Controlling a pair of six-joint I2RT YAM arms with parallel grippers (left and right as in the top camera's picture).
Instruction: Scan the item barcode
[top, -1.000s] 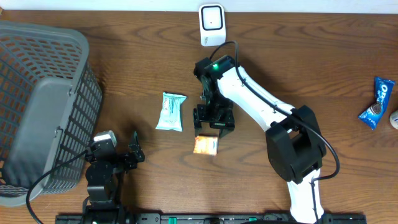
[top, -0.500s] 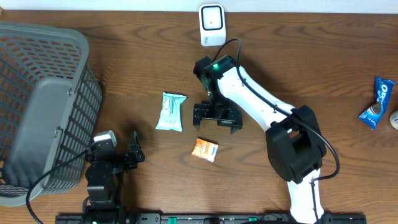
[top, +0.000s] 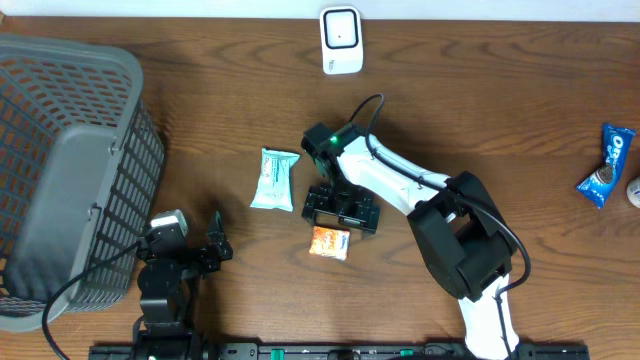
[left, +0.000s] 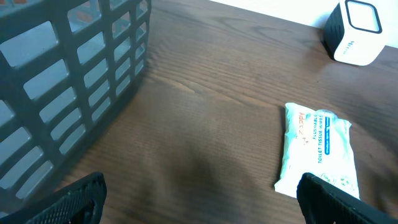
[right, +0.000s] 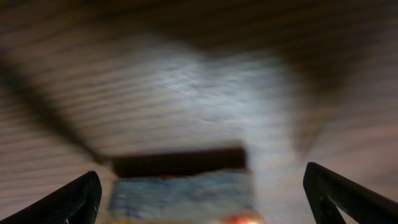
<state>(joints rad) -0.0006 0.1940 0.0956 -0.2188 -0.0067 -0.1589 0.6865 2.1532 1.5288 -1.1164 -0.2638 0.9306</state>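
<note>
1. Judging by the layout, no scan looks done yet: the packet (top: 330, 243) lies flat on the table, well apart from the scanner (top: 341, 40) at the far edge.
2. Right gripper (top: 343, 211) hangs over the packet's far side, jaws spread wide, grasping nothing.
3. Its wrist view is blurred, but the packet shows low between the fingers.
4. Left gripper (top: 215, 248) is also released, empty, beside the basket (top: 60, 150).
5. Grasping, carrying and presenting the barcode probably remain.

Setting: mock shop checkout on a lab bench. Evidence: grey shopping basket (top: 60, 170), barcode scanner (top: 341, 40), wipes pack (top: 274, 179) and biscuit packet (top: 607, 165) on a wooden table (top: 500, 100).
</note>
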